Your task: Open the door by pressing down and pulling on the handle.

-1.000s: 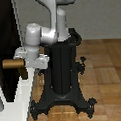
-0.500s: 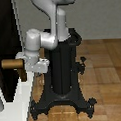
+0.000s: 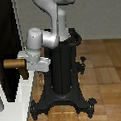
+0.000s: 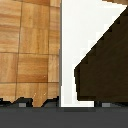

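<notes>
Wood-plank floor behind, door (image 3: 5,43) at the exterior view's left in its white frame (image 3: 20,93), handle (image 3: 14,63) sticking out beside the gripper (image 3: 26,73) (jaw state cannot tell), so pressing and pulling look not yet finished.

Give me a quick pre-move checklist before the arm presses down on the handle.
1. Gripper at the handle: ok, right beside it in the exterior view.
2. Fingers on or over the bar: cannot tell, contact is not resolved.
3. Jaw state: cannot tell.
4. Door not yet swung open: cannot tell from the exterior view.
5. Wrist view on target: not ok, it shows only the dark panel, white frame and floor, no handle.
</notes>
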